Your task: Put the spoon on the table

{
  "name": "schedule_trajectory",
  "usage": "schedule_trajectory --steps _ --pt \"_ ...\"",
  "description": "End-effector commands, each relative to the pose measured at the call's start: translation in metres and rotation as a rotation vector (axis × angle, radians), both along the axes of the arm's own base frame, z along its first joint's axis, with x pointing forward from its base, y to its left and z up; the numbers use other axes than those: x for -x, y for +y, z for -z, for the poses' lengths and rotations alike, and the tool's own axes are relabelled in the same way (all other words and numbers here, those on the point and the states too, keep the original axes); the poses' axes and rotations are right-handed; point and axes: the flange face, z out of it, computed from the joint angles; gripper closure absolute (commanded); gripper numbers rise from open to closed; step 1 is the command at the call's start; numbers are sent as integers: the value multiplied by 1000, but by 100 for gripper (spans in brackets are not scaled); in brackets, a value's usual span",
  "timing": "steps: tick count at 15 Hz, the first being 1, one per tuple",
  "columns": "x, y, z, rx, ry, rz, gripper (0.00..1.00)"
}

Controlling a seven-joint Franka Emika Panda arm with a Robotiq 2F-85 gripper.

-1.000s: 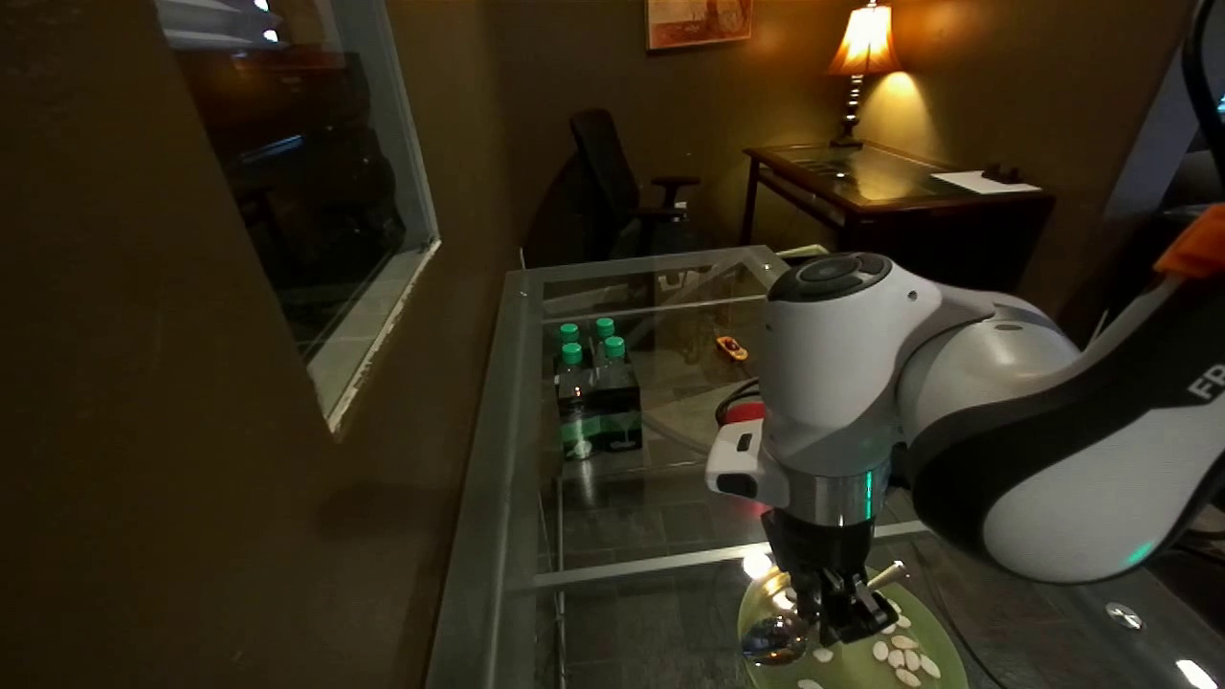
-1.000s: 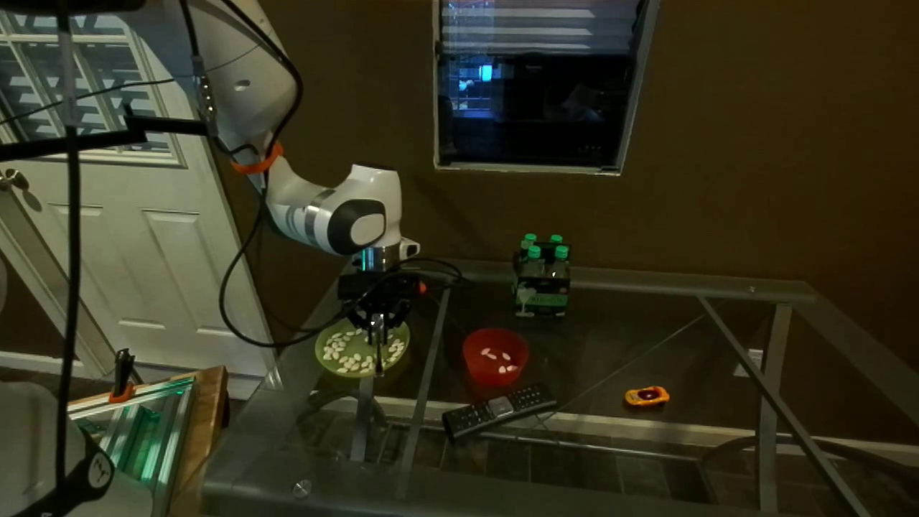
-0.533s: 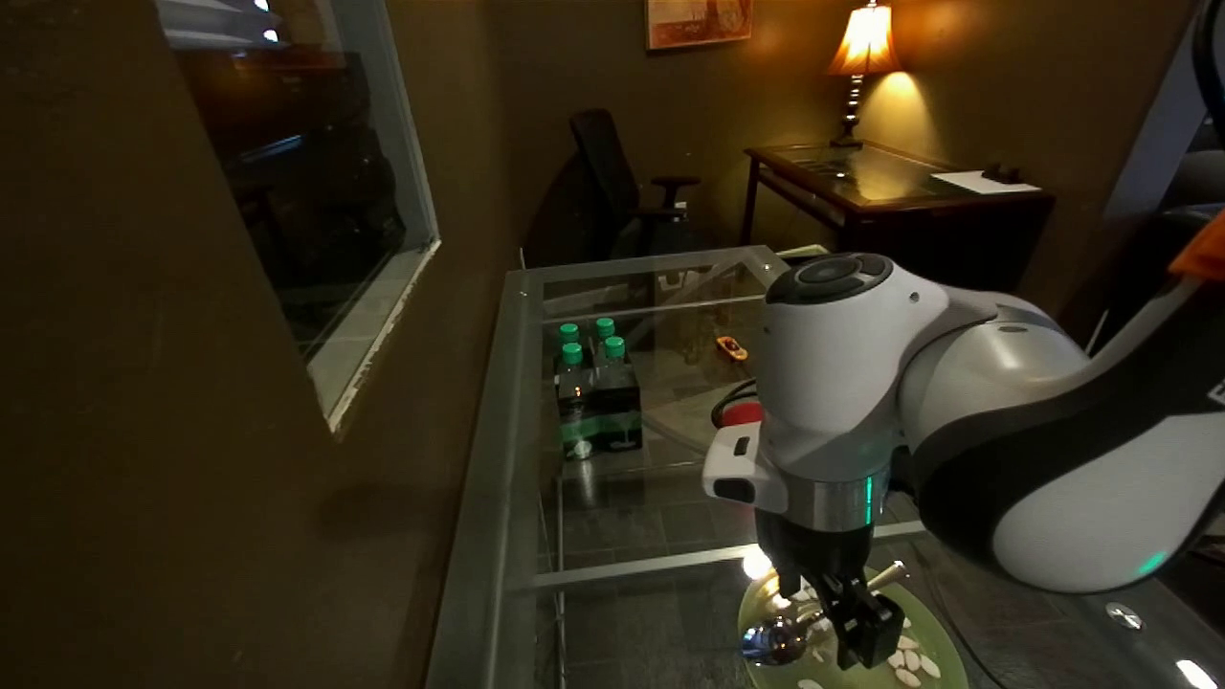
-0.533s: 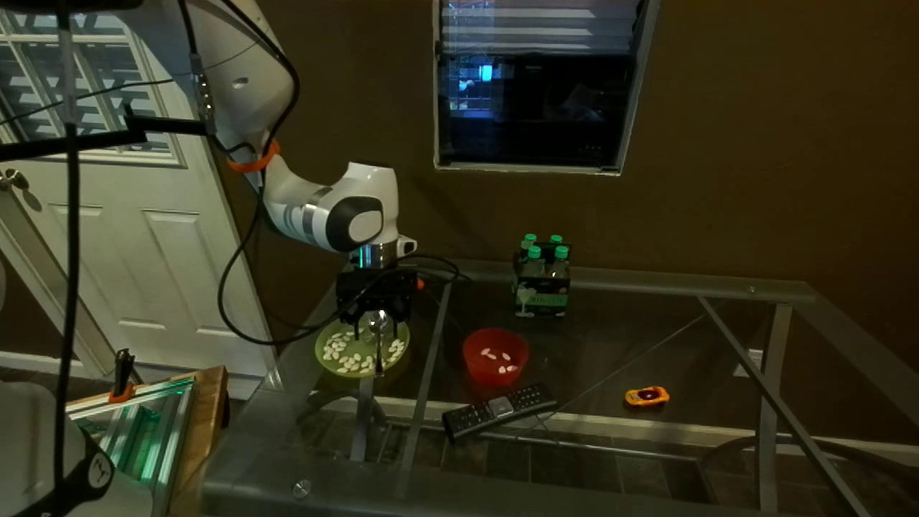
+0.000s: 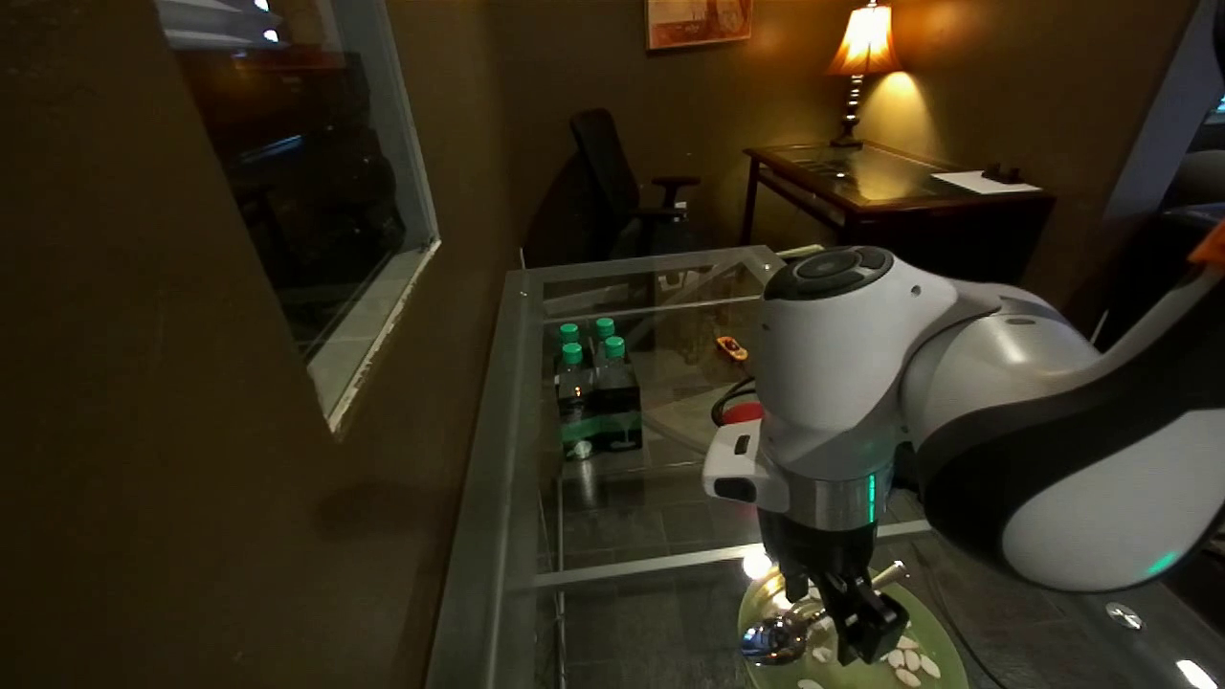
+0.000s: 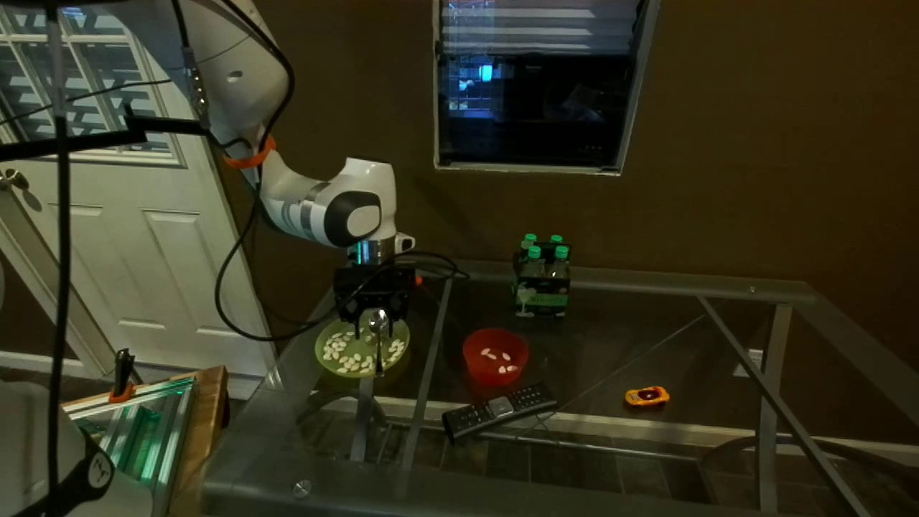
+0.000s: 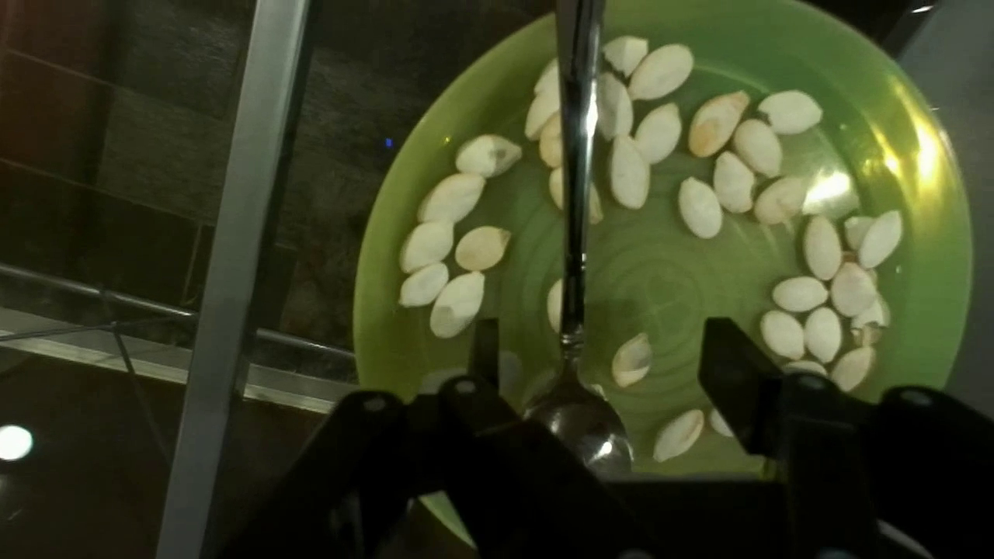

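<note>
The shiny metal spoon [image 7: 576, 194] lies across the green plate [image 7: 388, 256], among pale seeds, with its handle end passing over the rim. In both exterior views the spoon [image 5: 777, 639] [image 6: 378, 341] rests on the plate [image 5: 943, 632] [image 6: 324, 352]. My gripper [image 7: 598, 330] is open. Its fingers are on either side of the spoon's neck and bowl, apart from it, with the spoon nearer one finger. In both exterior views the gripper [image 5: 831, 627] [image 6: 375, 332] is just over the plate. The glass-topped table [image 5: 660, 566] [image 6: 502, 488] bears the plate.
A red bowl [image 6: 495, 359] with a few seeds stands beside the plate. A black remote [image 6: 500, 411], a yellow toy car [image 6: 646, 396] and a bottle carrier [image 6: 542, 291] are also on the table. A black cable [image 6: 237, 316] loops near the arm.
The gripper's fingers have spread apart, and the arm has risen slightly. The spoon and plate look to be where they were.
</note>
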Motion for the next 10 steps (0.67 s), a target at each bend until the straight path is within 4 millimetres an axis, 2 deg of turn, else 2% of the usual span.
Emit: schedule_trajectory --steps 1,2,4,6,7,8,10 --pt "7 -3 -5 37 5 3 47" --pt "7 -4 -5 40 6 2 47" --pt "8 -4 -6 41 2 3 64" --pt "8 -4 -7 43 -3 3 65" --pt "8 -3 -8 46 -3 2 72" --pt "8 -3 -8 46 -4 2 71" --pt "8 -3 -9 49 -7 2 81"
